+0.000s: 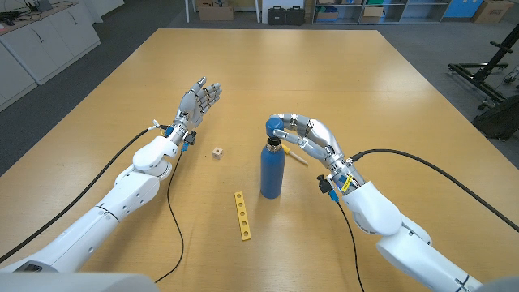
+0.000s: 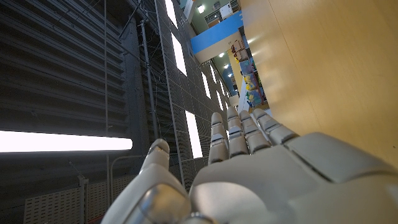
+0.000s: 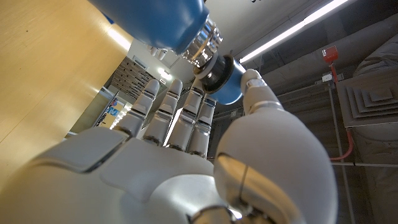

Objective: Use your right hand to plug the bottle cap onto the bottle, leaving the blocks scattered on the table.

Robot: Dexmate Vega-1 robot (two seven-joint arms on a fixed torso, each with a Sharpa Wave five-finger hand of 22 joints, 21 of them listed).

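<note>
A blue bottle (image 1: pixel 271 171) stands upright near the table's middle, its steel neck showing at the top (image 3: pixel 202 42). My right hand (image 1: pixel 308 136) pinches the blue bottle cap (image 1: pixel 276 128) (image 3: pixel 225 79) between thumb and fingers, right above the bottle's mouth and close against it. In the right wrist view the cap's black underside sits at the neck. My left hand (image 1: pixel 197 102) (image 2: pixel 249 162) is held above the table to the left, fingers stretched out and apart, holding nothing.
A small wooden cube (image 1: pixel 217 152) lies left of the bottle. A yellow strip block with holes (image 1: pixel 242 216) lies in front of the bottle. A thin wooden stick (image 1: pixel 297 156) pokes out beside the bottle under my right hand. Cabinets and cases stand beyond the table's far edge.
</note>
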